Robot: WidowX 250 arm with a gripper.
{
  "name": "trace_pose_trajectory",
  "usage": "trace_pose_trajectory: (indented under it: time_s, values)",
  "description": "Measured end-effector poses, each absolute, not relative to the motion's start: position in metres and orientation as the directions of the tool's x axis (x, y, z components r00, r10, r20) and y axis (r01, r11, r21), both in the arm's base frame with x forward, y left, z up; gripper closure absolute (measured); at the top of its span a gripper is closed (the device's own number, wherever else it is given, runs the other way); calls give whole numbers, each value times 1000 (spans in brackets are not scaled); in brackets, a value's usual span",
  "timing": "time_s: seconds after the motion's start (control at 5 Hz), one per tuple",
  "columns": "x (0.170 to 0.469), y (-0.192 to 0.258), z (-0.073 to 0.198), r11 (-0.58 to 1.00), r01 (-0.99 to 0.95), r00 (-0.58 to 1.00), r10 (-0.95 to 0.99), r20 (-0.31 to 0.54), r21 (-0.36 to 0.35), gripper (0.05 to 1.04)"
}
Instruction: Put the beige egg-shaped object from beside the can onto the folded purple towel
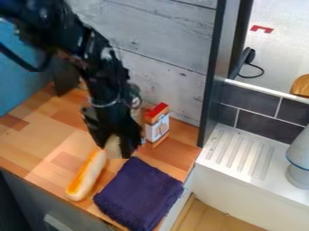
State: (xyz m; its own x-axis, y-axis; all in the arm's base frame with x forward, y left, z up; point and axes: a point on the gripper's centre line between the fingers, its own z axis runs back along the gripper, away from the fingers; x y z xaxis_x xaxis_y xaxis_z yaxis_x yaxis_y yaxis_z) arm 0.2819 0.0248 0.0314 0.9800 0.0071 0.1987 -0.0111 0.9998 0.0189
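The toy hot dog (88, 175) lies on the wooden surface (48, 146), on the near side of the hand (114, 150), its cream-coloured bun showing an orange stripe. We see its upper end close to the tip of the hand and its other end near the front edge. At the tip of the hand we make out a pale beige piece (113, 147), but we cannot tell whether the hand is clamped on it, nor whether it is apart or together.

Nearer to us than the hand and a little to its right, we see a folded dark purple cloth (138, 194). Just behind the hand, to its right, a small white box (158, 128) with an orange and red top stands upright. Well to the right of the hand we find a white ribbed drainboard (238, 151) with a pale grey vessel (299, 164) on it.
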Motion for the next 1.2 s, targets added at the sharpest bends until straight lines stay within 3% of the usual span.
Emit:
trace_pose_trajectory:
  time_s: [0.4,1.2]
  values:
    - [267,14,10,999,20,987,-26,156,42,273]
    - [266,-11,-12,994,90,989,-96,112,59,272]
